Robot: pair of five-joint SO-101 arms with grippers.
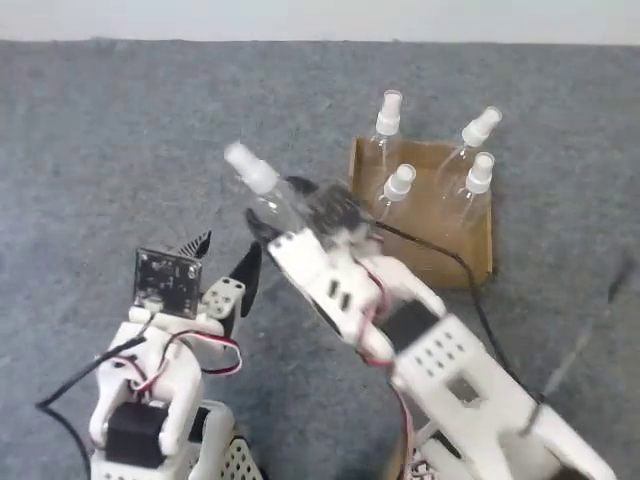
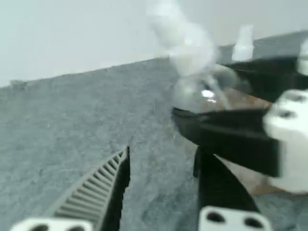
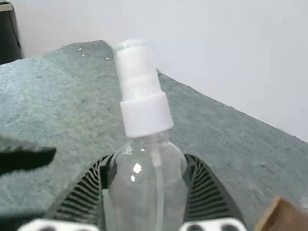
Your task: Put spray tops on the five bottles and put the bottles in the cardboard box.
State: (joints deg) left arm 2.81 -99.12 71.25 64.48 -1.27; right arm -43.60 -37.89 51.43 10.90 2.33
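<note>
My right gripper is shut on a clear bottle with a white spray top, held tilted above the grey carpet just left of the cardboard box. In the right wrist view the bottle sits between the ribbed fingers, its spray top screwed on. Several capped bottles stand in the box, among them one at the back and one at the right. My left gripper stands open and holds nothing, near the held bottle.
Grey carpet covers the table on all sides. A pale wall runs along the far edge. A black cable trails from the right arm across the box's front edge.
</note>
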